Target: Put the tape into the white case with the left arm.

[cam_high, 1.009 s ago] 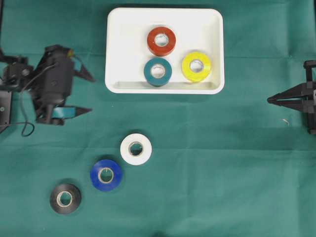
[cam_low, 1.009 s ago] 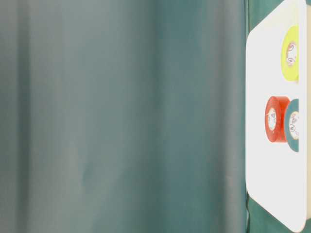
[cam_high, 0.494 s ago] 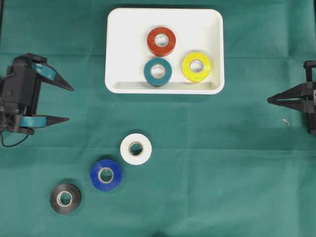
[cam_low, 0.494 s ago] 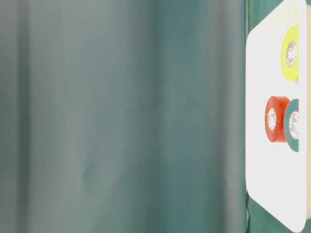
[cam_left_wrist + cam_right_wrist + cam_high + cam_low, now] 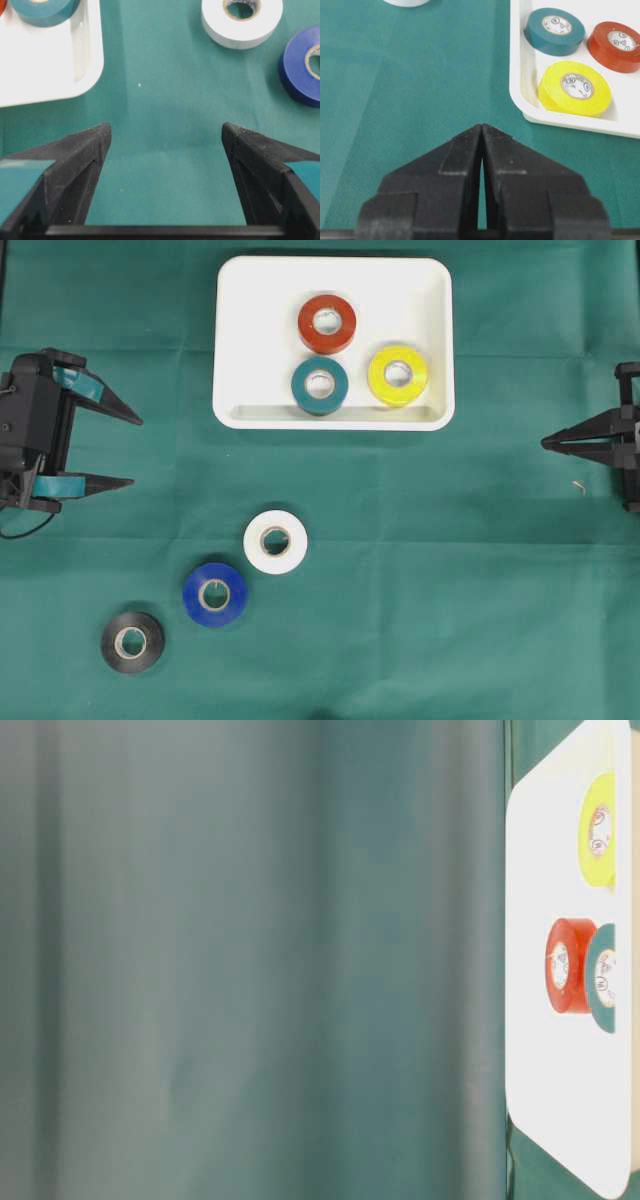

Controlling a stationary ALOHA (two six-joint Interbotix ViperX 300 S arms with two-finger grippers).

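- The white case [image 5: 334, 280] sits on the green cloth [image 5: 450, 570] at the top centre of the overhead view. It lies flat with its open side up.
- Three tape rolls lie flat inside the case: a red roll [image 5: 327, 323], a teal roll [image 5: 320, 385] just below it, and a yellow roll [image 5: 398, 375] to the right of the teal one. Red and teal sit close together; whether they touch cannot be told.
- Three more rolls lie flat on the cloth outside the case, in a diagonal row running down and left: a white roll [image 5: 275, 541], a blue roll [image 5: 214, 594] and a black roll [image 5: 132, 642]. They are apart from one another.
- The left gripper [image 5: 132, 451] is at the left edge of the overhead view, well apart from every roll. Its jaws are spread wide and hold nothing; the wrist view shows only bare cloth between the fingers [image 5: 82, 165].
- The right gripper [image 5: 546, 443] is at the right edge. Its jaws are pressed together with nothing between them.
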